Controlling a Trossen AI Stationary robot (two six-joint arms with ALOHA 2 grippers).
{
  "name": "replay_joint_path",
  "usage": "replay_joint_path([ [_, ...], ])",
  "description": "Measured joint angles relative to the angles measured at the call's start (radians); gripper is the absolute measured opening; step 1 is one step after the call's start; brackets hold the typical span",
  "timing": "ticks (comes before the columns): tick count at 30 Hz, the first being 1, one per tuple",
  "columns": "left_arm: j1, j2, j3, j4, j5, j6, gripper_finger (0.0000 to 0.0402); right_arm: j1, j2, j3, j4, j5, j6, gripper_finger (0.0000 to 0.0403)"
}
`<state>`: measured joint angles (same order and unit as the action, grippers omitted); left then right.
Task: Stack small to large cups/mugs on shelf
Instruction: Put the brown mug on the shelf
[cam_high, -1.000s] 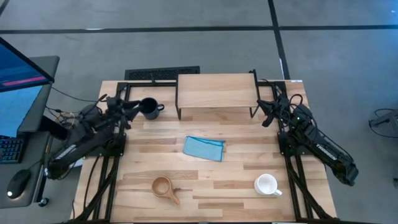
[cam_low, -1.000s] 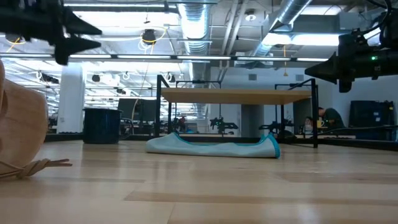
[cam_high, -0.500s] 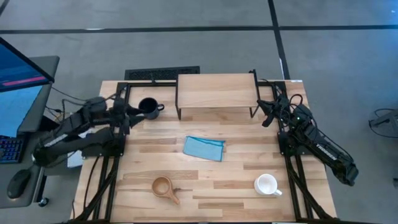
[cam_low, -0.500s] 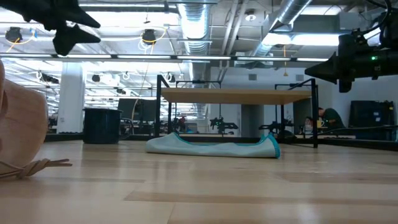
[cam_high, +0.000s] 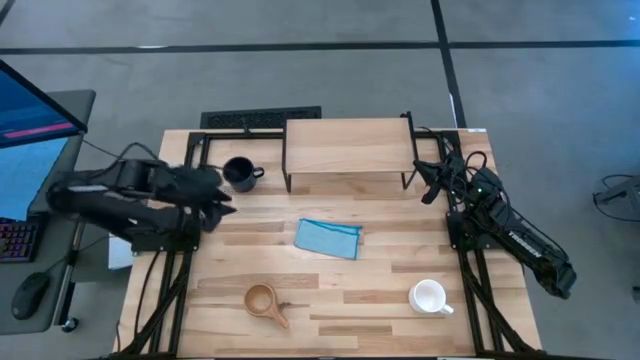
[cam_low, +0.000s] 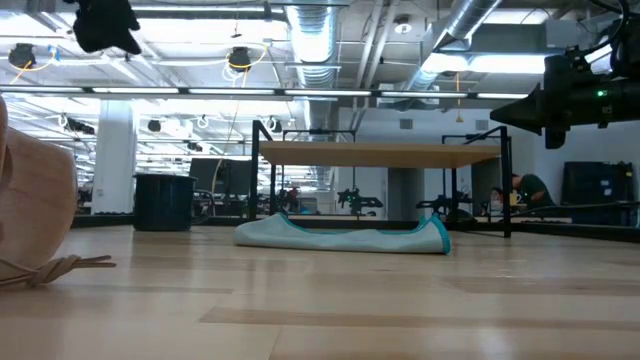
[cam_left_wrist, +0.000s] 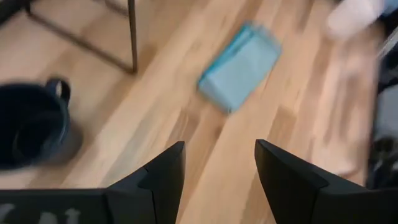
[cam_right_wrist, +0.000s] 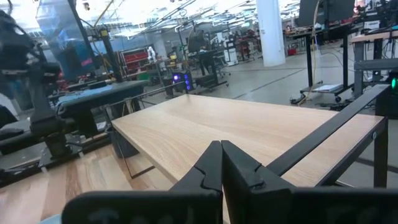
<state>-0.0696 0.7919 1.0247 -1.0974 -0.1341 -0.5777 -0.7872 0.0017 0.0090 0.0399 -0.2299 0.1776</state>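
Fingers, left gripper (cam_left_wrist: 217, 180): spread apart, nothing between them, raised above the bench (cam_high: 390, 285) on its left side, just beside the dark navy mug (cam_high: 240, 174) and apart from it.
Fingers, right gripper (cam_right_wrist: 221, 165): pressed together, holding nothing, at the right end of the shelf (cam_high: 348, 147), raised off the bench.

Shelf: light-wood board on thin black legs, at the far middle of the bench; its top is bare.
Dark navy mug: upright on the bench, just left of the shelf, handle turned toward the shelf's leg; also seen in the left wrist view (cam_left_wrist: 34, 130).
Small tan wooden cup (cam_high: 262, 300): upright on the near left part of the bench, flat handle pointing to the near right; well apart from the shelf.
White mug (cam_high: 430, 297): upright on the near right part of the bench, handle to the right; well apart from the shelf.
Blue folded cloth (cam_high: 328, 238): flat on the bench between the shelf and the two near cups.
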Motion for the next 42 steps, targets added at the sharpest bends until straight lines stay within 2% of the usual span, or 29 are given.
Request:
replay_joint_path([
  [4, -0.136, 0.156, 0.088, -0.105, -0.058, -0.109, 0.0185, 0.000, 0.000, 0.000, 0.000, 0.000, 0.000, 0.0026],
  [9, -0.266, 0.307, 0.155, -0.133, -0.064, -0.214, 0.0185, 0.000, 0.000, 0.000, 0.000, 0.000, 0.000, 0.0026],
  [16, -0.370, 0.464, 0.191, -0.117, -0.054, -0.315, 0.0185, 0.000, 0.000, 0.000, 0.000, 0.000, -0.001, 0.0026],
  [23, -0.417, 0.579, 0.191, -0.116, 0.051, -0.424, 0.0185, 0.000, 0.000, 0.000, 0.000, 0.000, -0.001, 0.0025],
  [29, -0.426, 0.652, 0.191, -0.088, 0.134, -0.439, 0.0185, 0.000, 0.000, 0.000, 0.000, 0.000, -0.001, 0.0026],
  [37, -0.423, 0.689, 0.186, 0.097, 0.149, -0.411, 0.0185, 0.000, 0.000, 0.000, 0.000, 0.000, -0.001, 0.0025],
  [42, -0.430, 0.717, 0.185, 0.125, 0.154, -0.454, 0.0185, 0.000, 0.005, 0.000, 0.000, 0.000, -0.001, 0.0027],
])
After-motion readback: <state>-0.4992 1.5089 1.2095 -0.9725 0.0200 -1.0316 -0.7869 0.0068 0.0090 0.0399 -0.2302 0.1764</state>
